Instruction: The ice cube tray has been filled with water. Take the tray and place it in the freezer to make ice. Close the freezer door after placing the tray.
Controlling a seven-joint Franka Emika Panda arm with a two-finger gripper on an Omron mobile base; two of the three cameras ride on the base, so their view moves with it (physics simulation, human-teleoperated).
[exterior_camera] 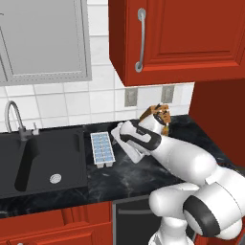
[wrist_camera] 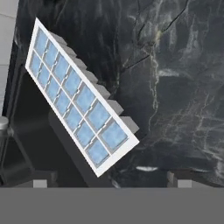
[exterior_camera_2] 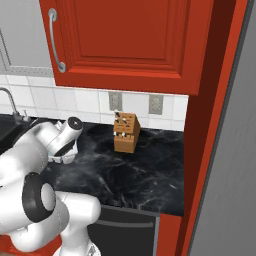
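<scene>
Your gripper hangs with jaws wide open above the counter, the tray lying flat just right of the sink, so shift left, square across its narrow width, then descend level.

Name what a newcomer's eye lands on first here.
The ice cube tray, with two rows of pale blue cells, lies on the black marbled counter beside the sink. The open gripper hovers near it. A wooden knife block stands by the tiled wall.
</scene>
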